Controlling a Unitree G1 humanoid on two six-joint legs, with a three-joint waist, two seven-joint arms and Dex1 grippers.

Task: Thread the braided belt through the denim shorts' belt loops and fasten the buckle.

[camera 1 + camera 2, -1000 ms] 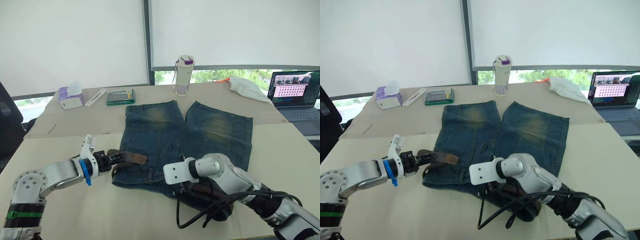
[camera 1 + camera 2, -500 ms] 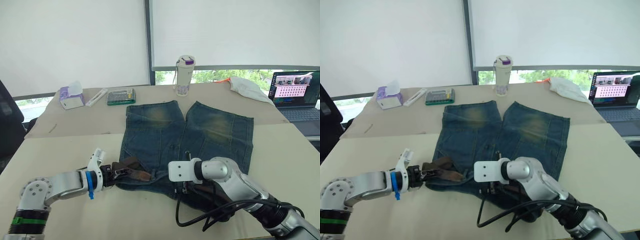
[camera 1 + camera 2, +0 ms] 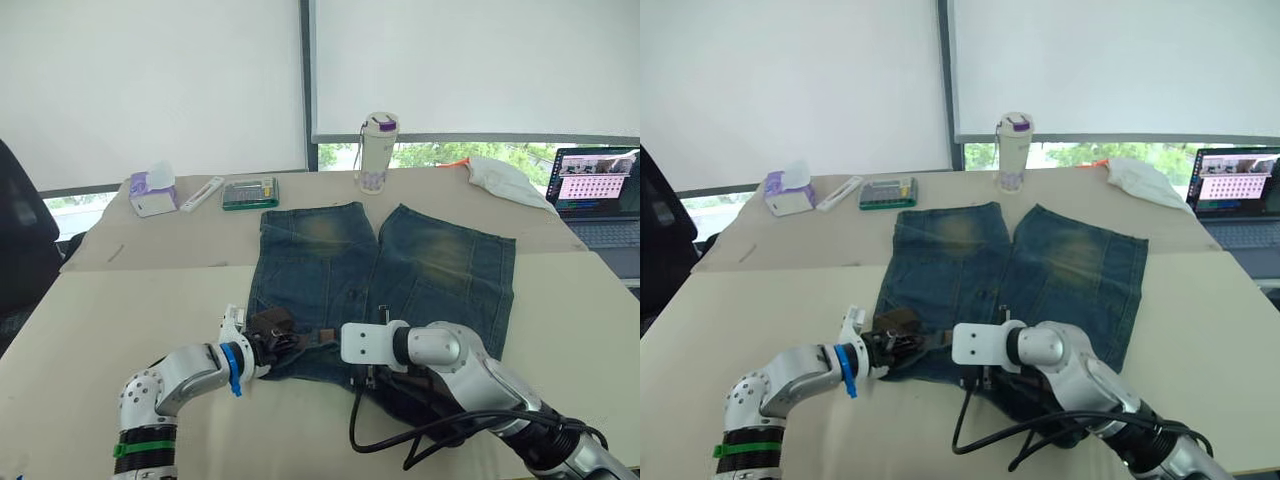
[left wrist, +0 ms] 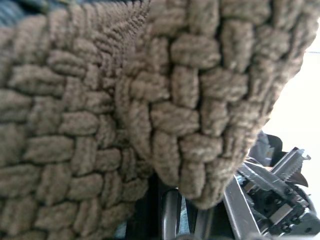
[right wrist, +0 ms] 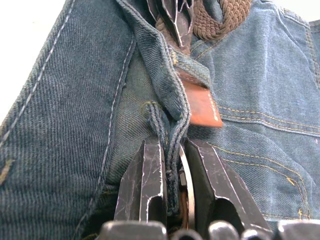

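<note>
- Right gripper [image 5: 172, 192] — fingers pinched on a fold of the shorts' waistband [image 5: 167, 95].
- Left gripper [image 3: 268, 346] clamps the belt [image 3: 285, 335] at the waistband's left end; the strap's tip runs along the waistband, pointing right.
- Shorts [image 3: 385, 275] lie flat on the table [image 3: 100, 320] — waistband nearest the robot, legs pointing away.

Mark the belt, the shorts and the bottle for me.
belt [image 4: 100, 115]: left wrist view, on the braided weave.
shorts [image 3: 440, 255]: left eye view, on the faded patch of one leg.
bottle [image 3: 377, 155]: left eye view, on its body below the purple lid.
</note>
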